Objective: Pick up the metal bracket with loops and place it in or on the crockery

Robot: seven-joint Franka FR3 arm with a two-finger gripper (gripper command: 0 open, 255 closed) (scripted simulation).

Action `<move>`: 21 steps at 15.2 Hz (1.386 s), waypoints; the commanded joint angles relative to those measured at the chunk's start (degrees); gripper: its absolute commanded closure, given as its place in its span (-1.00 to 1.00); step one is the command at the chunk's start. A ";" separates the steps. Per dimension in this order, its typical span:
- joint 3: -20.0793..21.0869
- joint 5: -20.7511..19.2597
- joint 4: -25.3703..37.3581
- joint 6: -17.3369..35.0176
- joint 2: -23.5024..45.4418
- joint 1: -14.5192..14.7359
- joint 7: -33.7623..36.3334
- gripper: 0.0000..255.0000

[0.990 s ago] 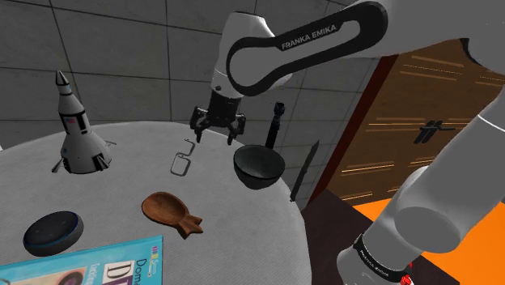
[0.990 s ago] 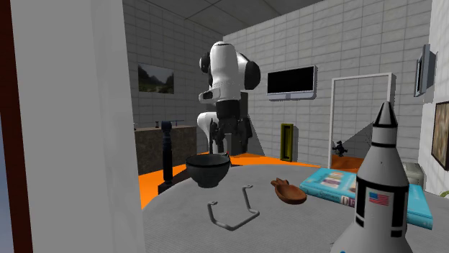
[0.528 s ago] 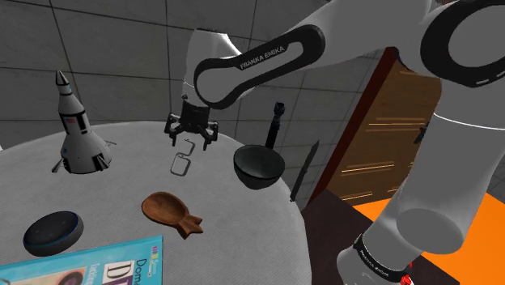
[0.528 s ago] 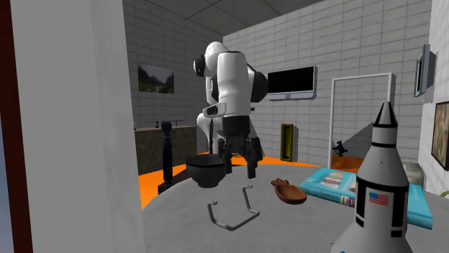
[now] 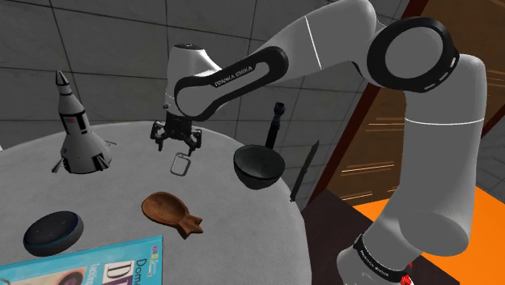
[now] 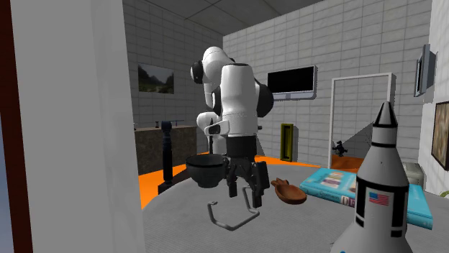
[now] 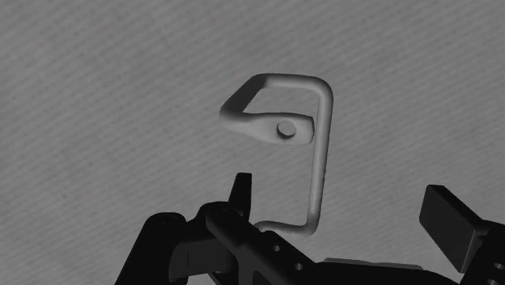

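While your gripper (image 5: 177, 139) hangs low over the round grey table (image 5: 243, 212), its fingers (image 7: 239, 191) stand wide apart and clasp nothing. The grey bracket (image 5: 181, 164) lies flat on the tabletop right under the hand. In the wrist view you see the bracket (image 7: 301, 133) as a bent loop with a small round hole in its flat tab. Its long side runs down into the gap between the fingers, closer to one of them, and neither finger touches it. In the second exterior view the gripper (image 6: 243, 191) sits just over the far end of the bracket (image 6: 232, 216).

The dark bowl (image 5: 258, 166) rests near the table's edge, to the shoulder view's right of the bracket and apart from it, with a tall black grinder (image 5: 277, 125) behind it. Toward the shoulder view's left you have a white toy rocket (image 5: 75, 125). Nearer the camera lie a brown fish-shaped wooden dish (image 5: 171, 213), a round black speaker (image 5: 52, 231) and a blue book (image 5: 89, 263).
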 commanded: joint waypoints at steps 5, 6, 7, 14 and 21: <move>-0.57 -0.97 0.01 2.33 2.39 0.57 0.66 -1.00; -0.57 -0.97 0.01 2.33 2.40 0.58 0.66 -1.00; -0.57 -0.97 0.01 2.33 2.40 0.58 0.66 -1.00; -0.57 -0.97 0.01 2.32 2.39 0.57 0.66 1.00; -0.57 -0.97 0.01 2.32 2.39 0.57 0.66 1.00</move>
